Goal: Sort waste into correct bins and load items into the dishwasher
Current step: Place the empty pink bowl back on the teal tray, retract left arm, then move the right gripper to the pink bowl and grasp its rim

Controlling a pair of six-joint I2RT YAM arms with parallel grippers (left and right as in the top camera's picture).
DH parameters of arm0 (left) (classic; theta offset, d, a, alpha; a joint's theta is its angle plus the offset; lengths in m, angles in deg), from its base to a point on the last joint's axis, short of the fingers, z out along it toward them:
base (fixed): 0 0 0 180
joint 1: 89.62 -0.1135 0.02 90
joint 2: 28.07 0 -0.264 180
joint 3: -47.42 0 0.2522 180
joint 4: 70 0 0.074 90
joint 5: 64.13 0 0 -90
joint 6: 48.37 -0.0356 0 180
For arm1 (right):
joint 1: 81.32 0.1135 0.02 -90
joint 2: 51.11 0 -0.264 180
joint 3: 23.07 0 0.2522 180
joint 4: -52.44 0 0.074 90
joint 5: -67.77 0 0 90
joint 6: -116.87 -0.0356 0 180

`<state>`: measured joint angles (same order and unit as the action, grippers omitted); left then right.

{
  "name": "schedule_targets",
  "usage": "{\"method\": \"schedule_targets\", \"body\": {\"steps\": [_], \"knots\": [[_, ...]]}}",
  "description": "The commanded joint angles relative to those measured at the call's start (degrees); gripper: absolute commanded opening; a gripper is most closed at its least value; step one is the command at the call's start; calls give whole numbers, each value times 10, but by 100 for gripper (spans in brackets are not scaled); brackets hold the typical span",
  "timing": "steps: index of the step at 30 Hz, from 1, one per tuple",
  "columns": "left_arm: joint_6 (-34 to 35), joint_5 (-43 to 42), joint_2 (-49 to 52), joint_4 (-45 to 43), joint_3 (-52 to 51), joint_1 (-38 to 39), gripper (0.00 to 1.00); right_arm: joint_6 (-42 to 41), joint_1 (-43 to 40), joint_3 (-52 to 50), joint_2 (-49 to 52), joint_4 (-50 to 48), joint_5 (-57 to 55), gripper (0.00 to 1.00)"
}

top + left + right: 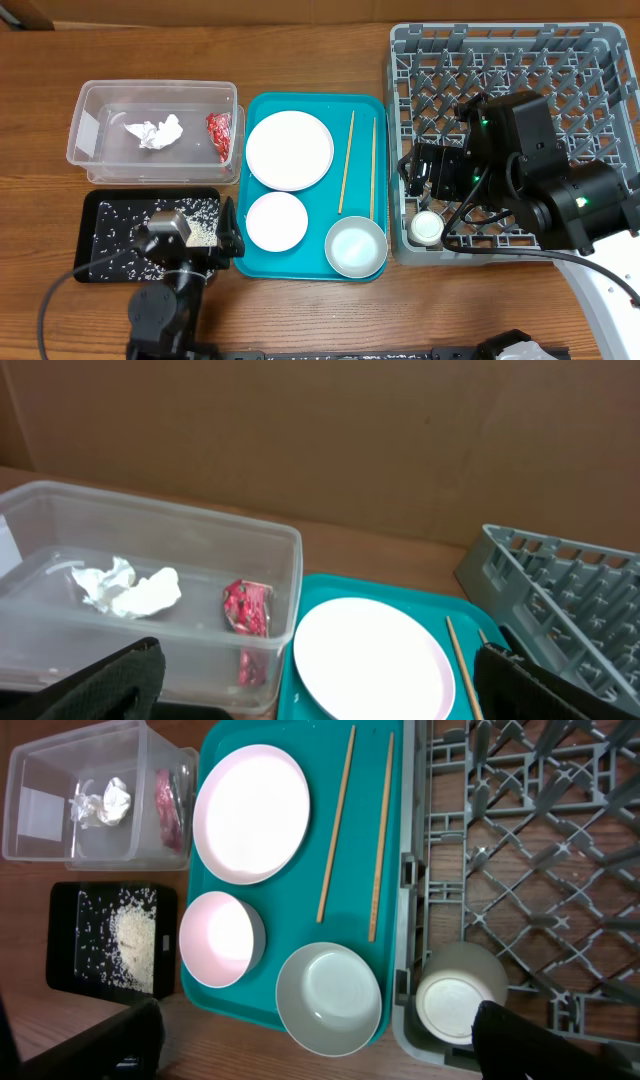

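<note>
A clear tub point(95, 150) holds the crumpled white tissue point(153, 131) and the red wrapper point(219, 135). A black tray point(100, 205) holds rice scraps point(200, 213). On the teal tray point(315, 265) lie a large plate point(289, 149), a small bowl point(276, 220), a white bowl point(355, 245) and two chopsticks point(346, 160). A small white cup point(427, 227) stands in the grey rack's point(520, 70) near left corner. My left gripper point(228, 240) is open and empty by the black tray. My right gripper point(415, 178) is open and empty above the cup point(455, 995).
The left wrist view shows the tub point(150, 540), tissue point(125, 588), wrapper point(248, 605), large plate point(370, 660) and rack point(560, 590). A brown cardboard wall stands behind the table. Bare wood lies in front of the trays.
</note>
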<state>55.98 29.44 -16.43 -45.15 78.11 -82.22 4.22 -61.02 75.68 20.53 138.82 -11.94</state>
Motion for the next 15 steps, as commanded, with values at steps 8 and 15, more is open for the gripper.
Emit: {"method": "schedule_targets", "body": {"steps": [8,15], "knots": [[-15,-49,-115,-61,-133,-4,100,2,0,6,-2,-3,3,100],[-16,-60,-112,-68,-167,-4,100,2,0,6,-2,-3,3,100]]}}
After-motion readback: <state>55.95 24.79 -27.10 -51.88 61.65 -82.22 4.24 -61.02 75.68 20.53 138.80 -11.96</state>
